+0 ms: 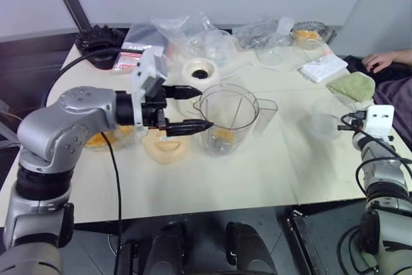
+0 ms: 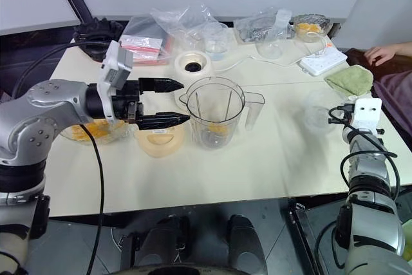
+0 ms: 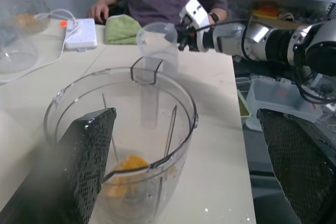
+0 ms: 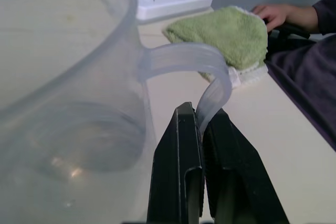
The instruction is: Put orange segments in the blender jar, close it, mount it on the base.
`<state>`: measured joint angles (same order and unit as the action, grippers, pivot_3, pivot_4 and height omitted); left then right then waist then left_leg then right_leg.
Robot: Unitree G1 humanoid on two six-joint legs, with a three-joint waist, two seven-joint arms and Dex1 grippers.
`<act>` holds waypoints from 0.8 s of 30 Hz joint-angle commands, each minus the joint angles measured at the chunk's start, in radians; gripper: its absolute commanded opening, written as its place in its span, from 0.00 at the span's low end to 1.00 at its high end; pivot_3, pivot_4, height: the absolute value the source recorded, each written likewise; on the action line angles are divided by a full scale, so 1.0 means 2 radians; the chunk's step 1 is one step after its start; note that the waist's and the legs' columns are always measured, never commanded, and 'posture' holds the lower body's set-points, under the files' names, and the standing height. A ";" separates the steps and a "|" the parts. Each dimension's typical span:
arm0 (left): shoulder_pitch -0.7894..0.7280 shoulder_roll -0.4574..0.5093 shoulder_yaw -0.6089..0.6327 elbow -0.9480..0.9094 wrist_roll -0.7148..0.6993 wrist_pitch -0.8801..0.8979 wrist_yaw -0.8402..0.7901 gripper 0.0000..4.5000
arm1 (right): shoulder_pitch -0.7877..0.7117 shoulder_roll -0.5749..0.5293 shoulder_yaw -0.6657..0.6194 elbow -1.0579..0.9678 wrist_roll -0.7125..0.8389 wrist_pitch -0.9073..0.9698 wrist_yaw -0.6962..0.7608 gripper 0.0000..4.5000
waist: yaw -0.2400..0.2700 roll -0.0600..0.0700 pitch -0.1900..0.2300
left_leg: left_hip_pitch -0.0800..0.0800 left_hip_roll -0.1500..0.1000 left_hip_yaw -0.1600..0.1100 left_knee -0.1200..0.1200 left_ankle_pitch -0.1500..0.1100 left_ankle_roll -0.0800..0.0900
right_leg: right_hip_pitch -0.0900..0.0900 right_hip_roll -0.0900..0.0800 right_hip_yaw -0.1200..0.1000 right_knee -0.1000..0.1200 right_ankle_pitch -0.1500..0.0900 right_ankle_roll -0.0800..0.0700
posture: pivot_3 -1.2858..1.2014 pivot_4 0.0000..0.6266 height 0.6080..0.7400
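The right gripper's (image 4: pixel 202 129) fingers are clenched on the handle of a small clear cup (image 4: pixel 68 108) at the desk's (image 1: pixel 270 172) right, while the left gripper's (image 1: pixel 193 109) fingers are spread wide, empty, beside the blender jar (image 1: pixel 226 117) holding orange segments (image 3: pixel 128 169) mid-desk.

I am counting one blender jar (image 2: pixel 215 113) with orange segments (image 3: pixel 127 172) lying in its bottom as a clump I cannot separate into a number, and one cream base (image 2: pixel 192 65) standing just behind that jar. Beside the jar I am seeing one pale orange lid (image 2: pixel 159 141), one small clear cup (image 4: pixel 73 103), one green cloth (image 1: pixel 351 85), one white power strip (image 2: pixel 323 62), and my two pincers.
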<state>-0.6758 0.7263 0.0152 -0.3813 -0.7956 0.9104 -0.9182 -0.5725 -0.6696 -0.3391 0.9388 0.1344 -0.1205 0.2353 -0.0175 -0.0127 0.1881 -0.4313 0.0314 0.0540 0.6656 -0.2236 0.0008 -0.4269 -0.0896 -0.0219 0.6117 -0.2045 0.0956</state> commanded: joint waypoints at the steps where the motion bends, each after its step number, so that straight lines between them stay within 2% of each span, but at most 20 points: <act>1: -0.007 0.009 0.010 0.005 0.003 -0.014 -0.011 1.00 | -0.020 -0.026 -0.009 -0.084 0.014 0.022 0.012 0.00 | 0.000 0.000 0.000 | 0.000 0.000 0.000 0.000 0.000 0.000 | 0.000 0.000 0.000 0.000 0.000 0.000 | 0.52 0.24 1.00; 6: -0.023 0.012 -0.004 0.033 0.022 -0.034 -0.030 1.00 | -0.056 -0.065 0.026 -0.176 -0.012 0.075 0.038 0.00 | 0.000 0.002 0.001 | 0.000 0.000 0.001 0.000 0.000 0.000 | -0.001 0.000 0.001 0.000 0.000 0.000 | 0.52 0.24 1.00; 13: -0.028 0.010 -0.012 0.053 0.042 -0.053 -0.047 1.00 | -0.109 -0.068 0.054 -0.291 0.003 0.169 0.099 0.00 | 0.000 0.002 0.001 | 0.000 0.001 0.001 -0.001 0.000 0.000 | -0.001 0.001 0.001 0.000 0.000 0.000 | 0.52 0.24 1.00; 24: -0.019 0.012 0.002 0.040 0.039 -0.045 -0.036 1.00 | -0.175 -0.059 0.095 -0.355 0.032 0.257 0.182 0.00 | 0.002 0.002 0.001 | -0.001 0.001 0.001 -0.001 0.000 0.000 | -0.002 0.000 0.001 0.000 0.000 0.000 | 0.52 0.24 1.00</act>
<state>-0.7108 0.7447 -0.0154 -0.2618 -0.7000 0.8210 -0.9969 -0.8856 -0.7812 -0.1278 0.2765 0.1799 0.3956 0.5820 -0.0128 -0.0087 0.1911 -0.4328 0.0325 0.0567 0.6630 -0.2238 0.0008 -0.4311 -0.0887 -0.0198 0.6118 -0.2047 0.0958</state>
